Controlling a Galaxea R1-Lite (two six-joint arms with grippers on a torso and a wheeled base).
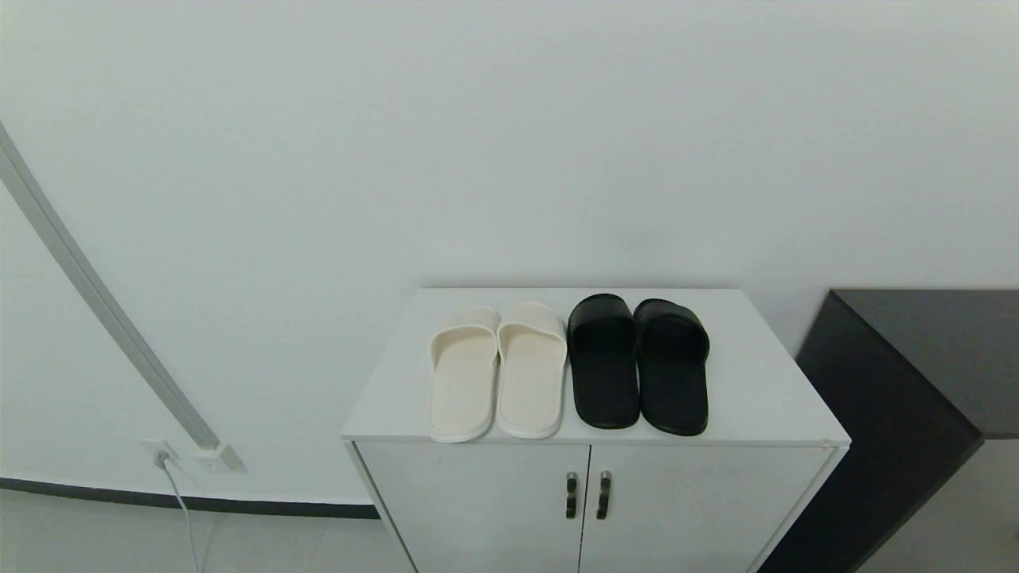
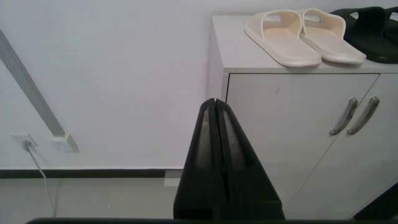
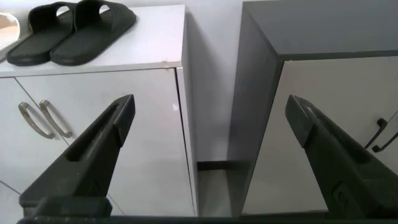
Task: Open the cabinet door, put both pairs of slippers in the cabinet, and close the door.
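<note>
Far off to the left of the left hand there's a grey trunking strip (image 1: 95, 294) running down the wall at a slant, ending by a wall socket (image 1: 159, 452) with a cable (image 1: 185, 509) plugged in and hanging to the floor. The left hand (image 2: 215, 102) sits low with its two fingers pressed flat together, nothing between them. The white cabinet (image 1: 478, 509) is ahead of it and off to its right, with the cabinet's front left corner the nearest bit. Up on the cabinet top, higher than that hand, the cream slippers (image 1: 525, 378) sit side by side, toes to the wall and heels at the front edge. Both doors are shut, and the two metal handles (image 1: 604, 493) stand upright next to each other at the middle seam. The black slippers (image 1: 605, 374) are just beside the cream pair on the right, lined up the same way, ahead of the right hand and to its left. The right hand (image 3: 210, 106) is spread wide and holds nothing, aimed at the gap between the white cabinet and a dark cabinet (image 1: 899, 414) ahead to its right.
</note>
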